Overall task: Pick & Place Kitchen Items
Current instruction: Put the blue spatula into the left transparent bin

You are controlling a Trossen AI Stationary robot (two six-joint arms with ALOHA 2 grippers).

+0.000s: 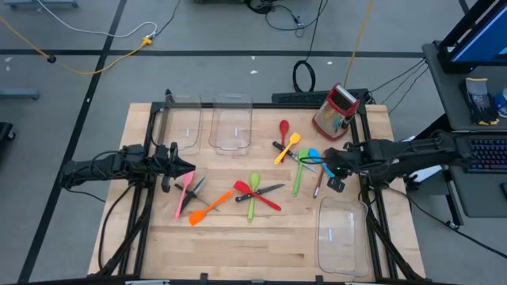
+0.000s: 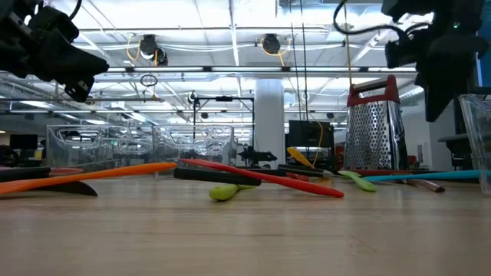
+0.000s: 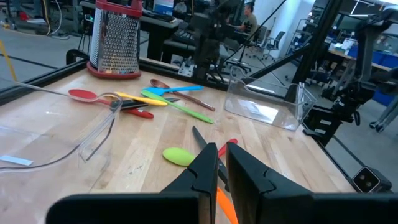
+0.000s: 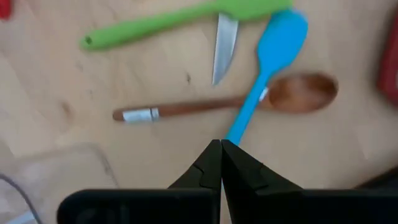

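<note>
Blue spoon point(image 4: 273, 59) diagonal, bowl toward grater point(image 1: 337, 111)

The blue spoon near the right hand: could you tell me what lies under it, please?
The blue spoon crosses over the wooden spoon, hiding part of its neck; a knife blade lies beside it.

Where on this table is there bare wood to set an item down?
Bare wood runs along the near edge, between the orange spatula and the near clear bin. Also right of the two far bins. Crowded: the middle, from the pink spatula to the grater.

blue spoon point(image 4: 273, 56) handle end hidden behind right pincer point(image 4: 221, 163), knife point(image 4: 222, 46) handle cut off
</note>
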